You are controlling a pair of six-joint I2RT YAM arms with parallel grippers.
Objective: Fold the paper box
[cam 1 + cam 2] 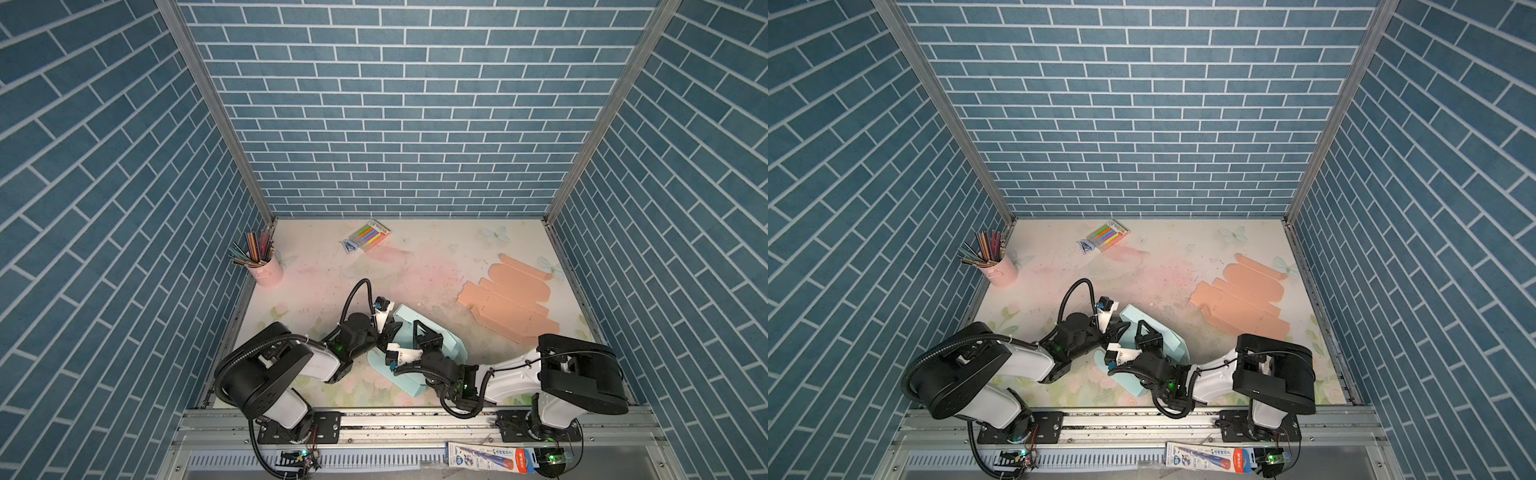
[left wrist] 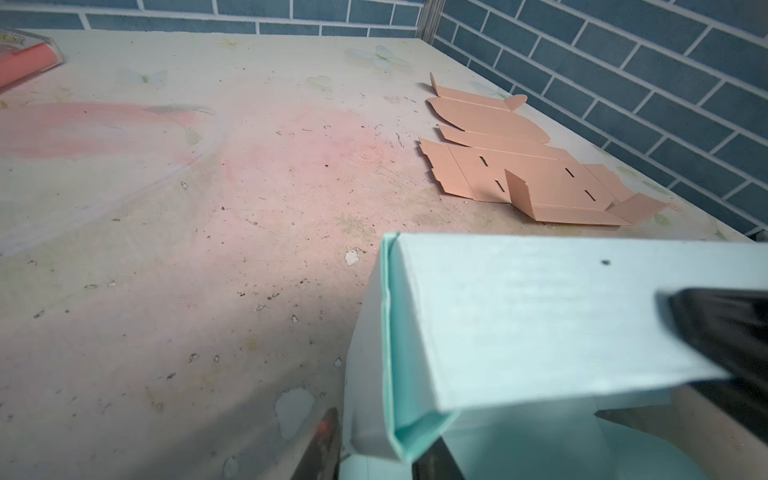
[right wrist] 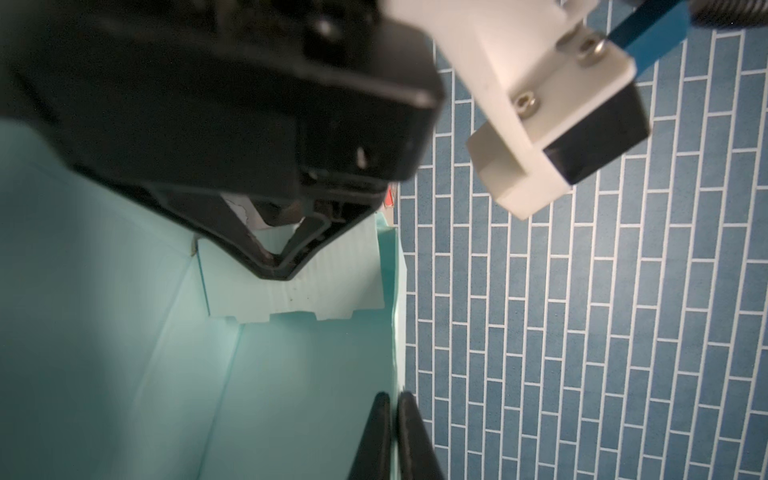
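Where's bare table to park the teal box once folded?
Free: the middle of the table, bordered by marker pack, pencil cup and peach box blank; also the far right corner behind the blank. Crowded: the front, where the left pincer and right pincer meet at the teal box.

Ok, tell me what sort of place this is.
Probably a robot test cell dressed up as a craft desk. Brick-print wall panels close in a floral table top. On it are a pink cup of coloured pencils, a marker pack and a partly folded teal paper box.
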